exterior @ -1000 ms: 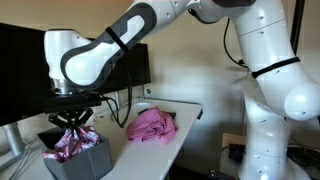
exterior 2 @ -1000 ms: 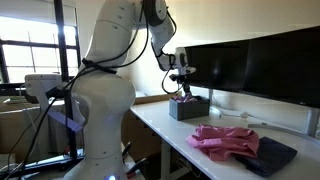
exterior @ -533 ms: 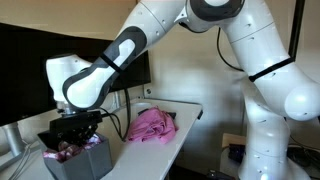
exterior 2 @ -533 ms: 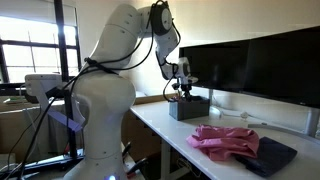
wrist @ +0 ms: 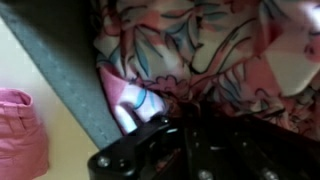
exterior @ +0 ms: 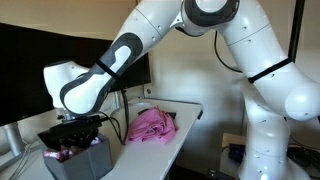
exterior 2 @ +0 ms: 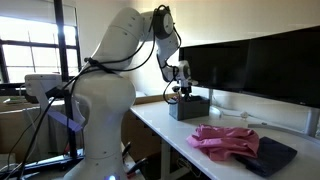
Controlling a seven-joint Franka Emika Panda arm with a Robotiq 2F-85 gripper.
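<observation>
Floral cloth now lies bunched inside the grey bin at the desk's monitor end; my pincer, clenched on a fold, has sunk from above the rim into the bin, so cloth is in, grip unreleased.

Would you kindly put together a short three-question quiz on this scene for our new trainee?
1. True or false: the gripper is shut on the floral cloth inside the grey bin.
2. Which thing lies on the table apart from the bin? A) a pink garment B) a mug C) a book
3. Short answer: what stands along the back of the table?
Key: 1 true; 2 A; 3 dark monitors.
</observation>
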